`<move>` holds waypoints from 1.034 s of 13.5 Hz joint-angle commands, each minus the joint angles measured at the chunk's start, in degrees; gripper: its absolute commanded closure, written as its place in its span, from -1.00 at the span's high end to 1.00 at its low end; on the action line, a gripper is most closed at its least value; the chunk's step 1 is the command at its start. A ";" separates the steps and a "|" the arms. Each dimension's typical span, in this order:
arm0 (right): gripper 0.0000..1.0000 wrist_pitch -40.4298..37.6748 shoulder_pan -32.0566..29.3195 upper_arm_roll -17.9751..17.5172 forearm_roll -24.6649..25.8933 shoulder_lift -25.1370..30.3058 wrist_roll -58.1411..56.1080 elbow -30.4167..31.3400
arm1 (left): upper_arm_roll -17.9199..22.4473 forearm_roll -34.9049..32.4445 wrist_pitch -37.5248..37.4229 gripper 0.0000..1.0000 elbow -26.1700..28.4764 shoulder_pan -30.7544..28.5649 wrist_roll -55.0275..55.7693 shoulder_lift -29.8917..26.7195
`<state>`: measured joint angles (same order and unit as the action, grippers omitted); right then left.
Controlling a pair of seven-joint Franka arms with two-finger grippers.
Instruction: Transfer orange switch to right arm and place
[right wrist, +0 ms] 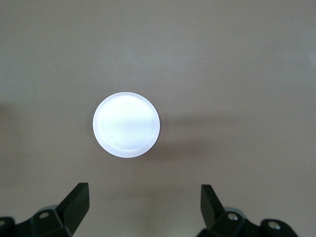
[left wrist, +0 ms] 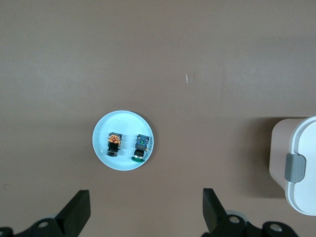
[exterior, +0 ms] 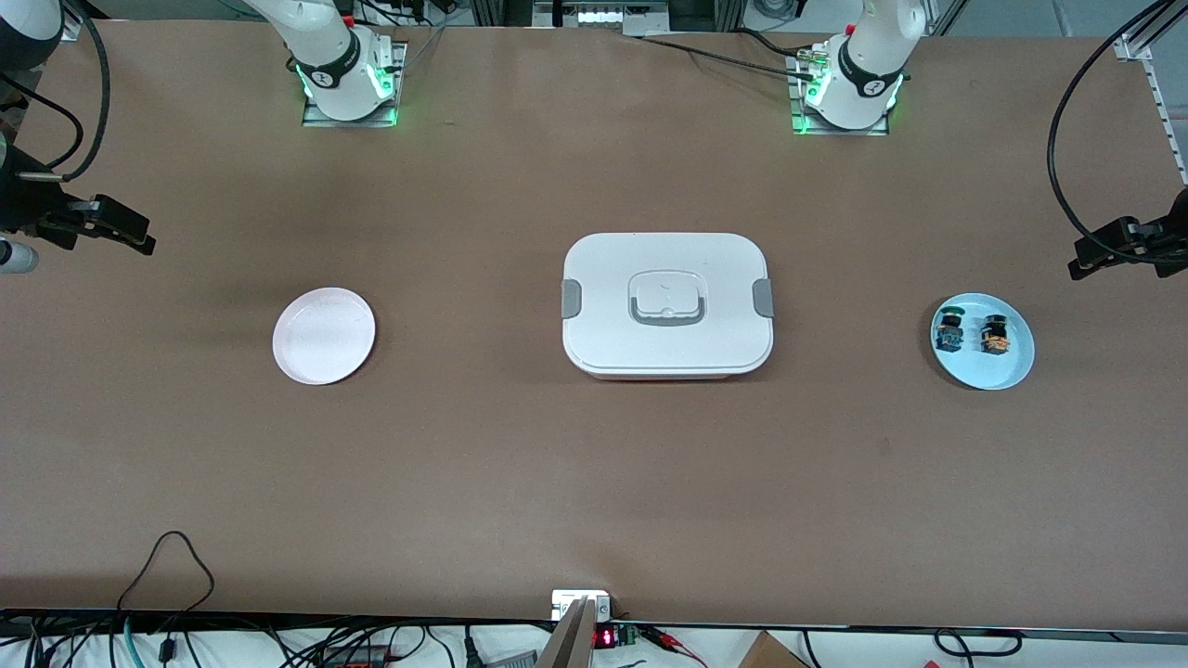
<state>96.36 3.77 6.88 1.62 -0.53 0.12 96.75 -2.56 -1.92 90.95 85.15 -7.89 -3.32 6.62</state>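
Observation:
The orange switch (exterior: pixel 996 334) (left wrist: pixel 114 142) lies on a light blue plate (exterior: pixel 984 371) (left wrist: pixel 101 129) toward the left arm's end of the table. Beside it on the same plate, on the side toward the middle of the table, lies a black switch with green and blue parts (exterior: pixel 949 331) (left wrist: pixel 141 147). My left gripper (exterior: pixel 1082 259) (left wrist: pixel 146 206) hangs open and empty over bare table just off the blue plate. My right gripper (exterior: pixel 144 243) (right wrist: pixel 144 197) hangs open and empty over bare table near a white plate (exterior: pixel 324 335) (right wrist: pixel 126 124) at the right arm's end.
A closed white lunch box (exterior: pixel 666 304) (left wrist: pixel 302 170) with grey latches and a handle stands in the middle of the table, between the two plates. Cables hang along the table edge nearest the front camera.

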 commanded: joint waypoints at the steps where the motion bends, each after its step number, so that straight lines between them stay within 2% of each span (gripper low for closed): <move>1: 1.00 -0.56 0.01 0.16 -0.13 -0.53 -0.21 -1.12 | -0.25 -0.81 -1.48 1.00 -1.39 -0.29 -1.43 0.06; 6: 1.00 -0.29 -0.07 0.16 -0.13 -0.62 -0.30 -1.12 | -0.17 -0.90 -1.74 1.00 -1.22 -1.68 -1.87 0.15; 9: 1.00 -0.29 0.01 0.16 -0.13 -1.14 -0.30 -1.12 | -0.26 -0.28 -6.39 1.00 -0.52 -2.66 -2.13 0.23; 11: 1.00 -0.12 0.01 0.16 -0.13 -1.14 -0.39 -1.21 | -0.17 -0.54 -6.49 1.00 0.71 -3.01 -2.57 0.50; 14: 1.00 -0.20 -0.07 0.24 -0.21 -1.14 -0.39 -1.56 | -0.26 -0.19 -5.18 1.00 7.90 -6.34 -16.67 0.59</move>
<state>96.46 3.76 6.95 1.62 -1.19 0.12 96.72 -2.46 -1.92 84.70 88.18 -11.65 -11.14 7.28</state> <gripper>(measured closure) 0.000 0.000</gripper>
